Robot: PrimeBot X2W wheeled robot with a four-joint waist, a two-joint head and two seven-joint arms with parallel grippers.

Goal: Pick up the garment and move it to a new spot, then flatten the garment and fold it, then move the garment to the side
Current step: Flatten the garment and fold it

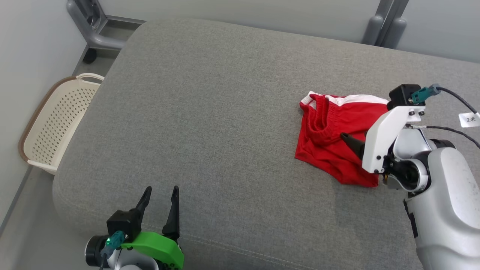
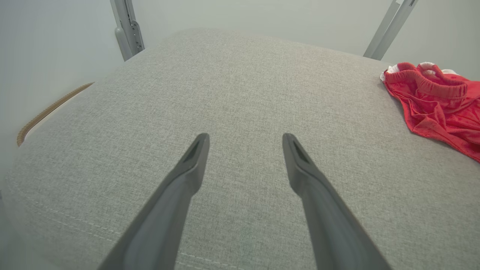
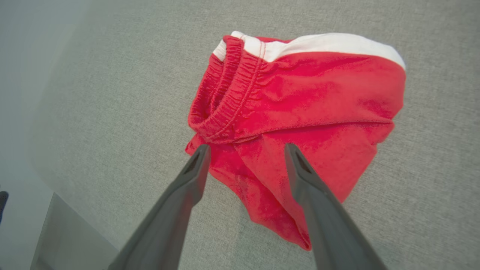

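Garment (image 1: 330,138): crumpled red fabric shorts, white trim, on right side of grey woven cushion (image 1: 210,112).
Right gripper (image 3: 245,150): spread wide, empty, poised over folds.
Left gripper (image 1: 162,192): spread wide, empty, well apart.
Risk: pinching one layer only, so cloth probably drags or slips free.

garment (image 2: 438,101): cut off by frame edge, well right of left gripper (image 2: 243,138) | head view: white wrist bracket (image 1: 386,135) hides garment corner and one finger of right gripper (image 3: 245,148) | fingertip-to-cloth contact: cannot tell | basket (image 1: 56,120): far left of left gripper, partly behind cushion (image 1: 225,112) edge | cable tag (image 1: 468,119): writing too small to read
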